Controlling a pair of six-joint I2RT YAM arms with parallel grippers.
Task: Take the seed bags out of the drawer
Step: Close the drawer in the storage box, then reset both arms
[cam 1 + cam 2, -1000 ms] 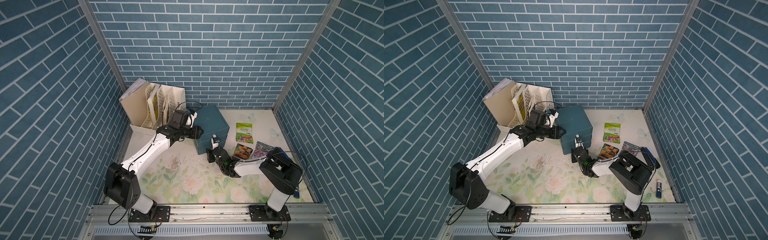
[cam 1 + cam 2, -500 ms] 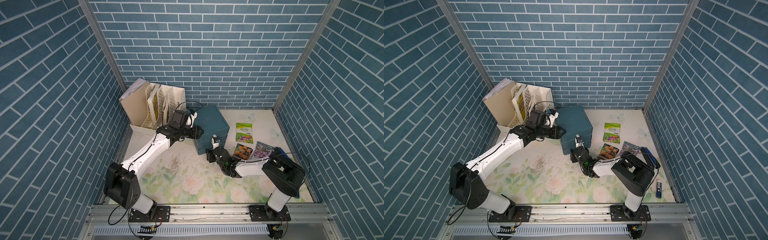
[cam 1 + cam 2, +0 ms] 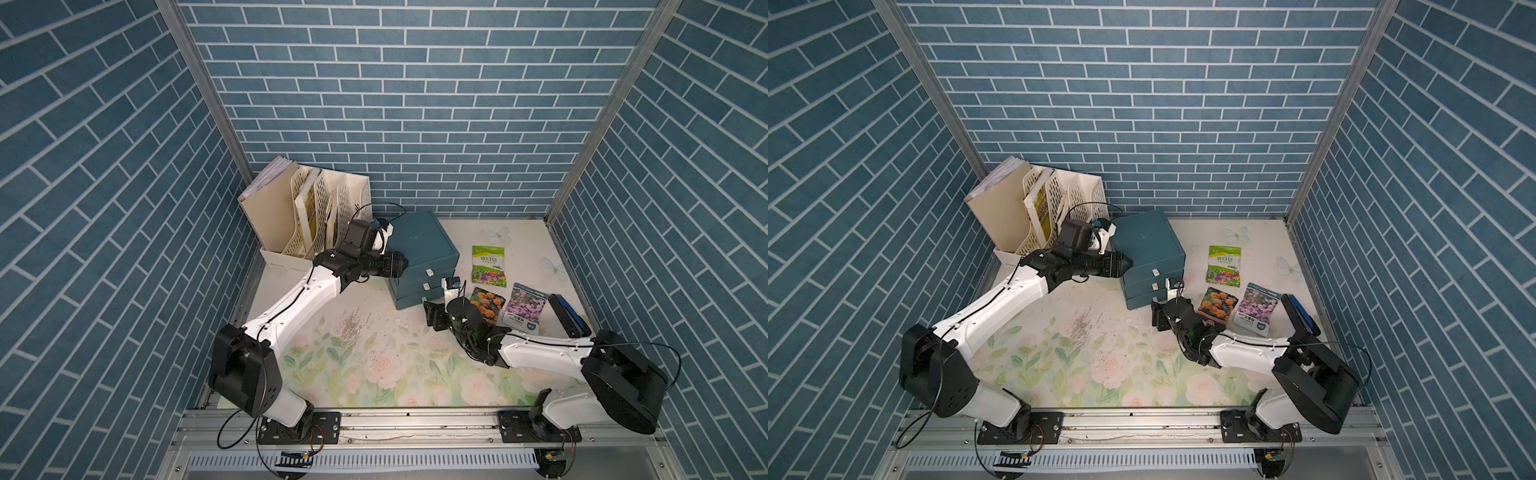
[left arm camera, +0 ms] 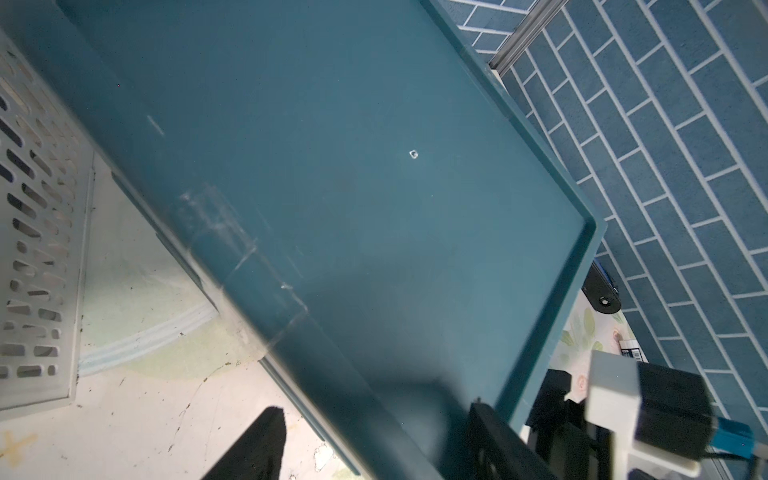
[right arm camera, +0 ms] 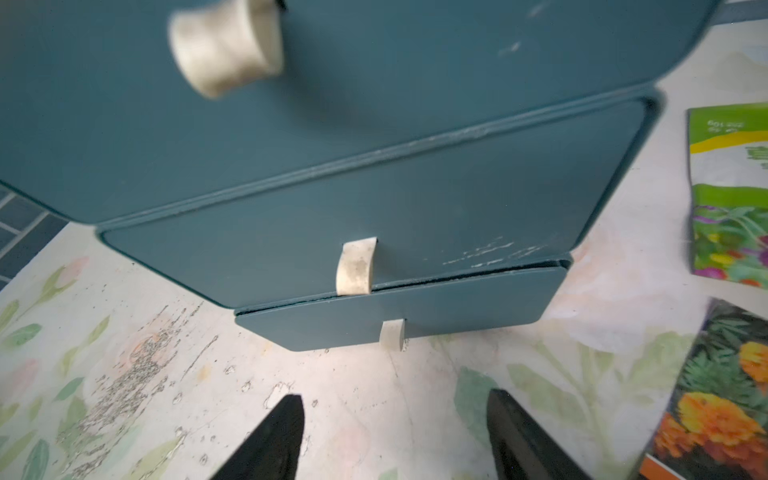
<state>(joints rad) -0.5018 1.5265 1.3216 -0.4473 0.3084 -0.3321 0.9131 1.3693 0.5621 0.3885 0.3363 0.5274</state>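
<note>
While the right hand (image 5: 392,397) hovers, fingers (image 5: 274,440) apart, before the drawer (image 5: 457,316), the seed bags (image 5: 715,395) lie just to its right.

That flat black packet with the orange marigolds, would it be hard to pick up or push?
The glossy black packet with orange marigolds looks thin and lies flat on the floral table mat, so it is probably light and floppy. Its shiny face suggests it would slide easily when pushed. Lying flat, it likely offers little edge to pinch.
</note>
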